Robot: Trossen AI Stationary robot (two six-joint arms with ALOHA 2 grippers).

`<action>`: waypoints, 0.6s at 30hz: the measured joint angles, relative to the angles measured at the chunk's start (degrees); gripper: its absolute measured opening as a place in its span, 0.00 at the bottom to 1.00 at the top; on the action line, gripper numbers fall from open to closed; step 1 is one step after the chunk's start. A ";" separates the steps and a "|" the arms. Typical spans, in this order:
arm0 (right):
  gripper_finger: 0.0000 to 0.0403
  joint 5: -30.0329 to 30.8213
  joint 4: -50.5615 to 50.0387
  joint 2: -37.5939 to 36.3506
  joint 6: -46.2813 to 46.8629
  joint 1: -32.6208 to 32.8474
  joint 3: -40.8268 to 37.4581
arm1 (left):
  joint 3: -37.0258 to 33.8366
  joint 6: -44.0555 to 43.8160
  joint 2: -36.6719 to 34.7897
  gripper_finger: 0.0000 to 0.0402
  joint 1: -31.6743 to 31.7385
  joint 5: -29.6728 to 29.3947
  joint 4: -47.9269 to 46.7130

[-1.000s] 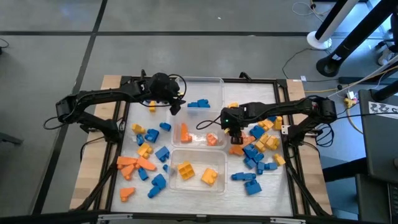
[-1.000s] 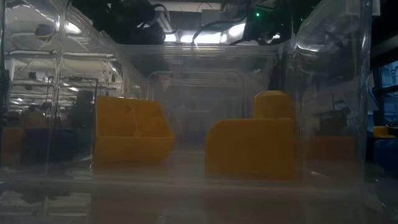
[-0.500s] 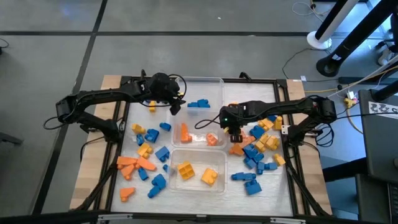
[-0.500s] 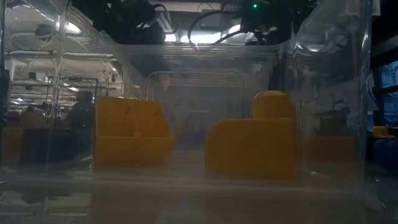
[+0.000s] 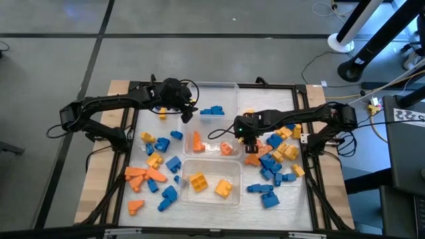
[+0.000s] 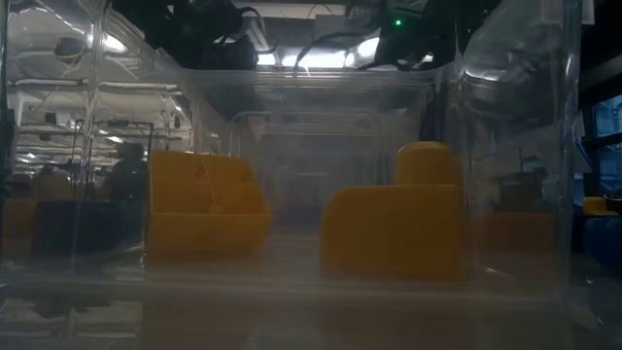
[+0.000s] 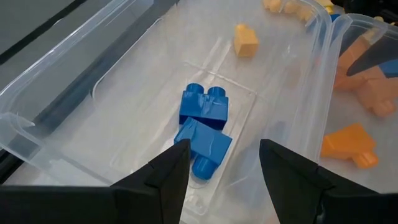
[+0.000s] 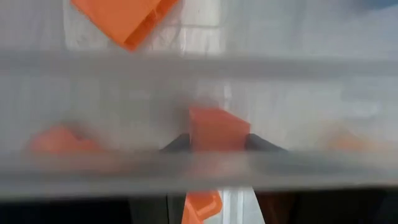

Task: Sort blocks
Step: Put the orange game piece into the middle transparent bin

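Three clear tubs stand in a row down the table's middle. The far tub (image 5: 226,89) holds two blue blocks (image 7: 204,124), the middle tub (image 5: 211,154) orange blocks (image 5: 197,142), the near tub (image 5: 211,200) yellow blocks (image 6: 394,228). My left gripper (image 7: 224,147) hovers open over the far tub's left part (image 5: 187,111), above the blue blocks. My right gripper (image 5: 246,137) is at the middle tub's right wall, shut on an orange block (image 8: 217,127). Loose blue, orange and yellow blocks lie on both sides of the tubs. My right gripper pinches the orange block (image 8: 216,132) between its two fingers (image 8: 177,144), lifted clear of the table. A blurred clear tub rim crosses the wrist view in front of the hold, so which part of the block it has stays unclear.
A scatter of blocks (image 5: 154,167) lies left of the tubs and a denser pile (image 5: 277,156) right of them, beside my right arm. A black frame (image 5: 307,166) borders the table. The tub walls stand between the two arms.
My right gripper has crept a little toward the table's left, closer to the middle tub's right wall, still carrying the orange block. My left gripper has stayed open over the far tub.
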 joint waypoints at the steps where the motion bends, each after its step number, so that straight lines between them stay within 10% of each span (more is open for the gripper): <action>1: 0.39 0.02 0.41 0.00 0.02 0.00 -0.24 | 0.00 0.00 0.00 0.45 0.00 -0.02 -0.12; 18: 0.39 0.08 2.86 -0.04 1.66 0.00 -0.89 | 0.00 -0.72 0.00 0.45 0.00 -0.02 -0.13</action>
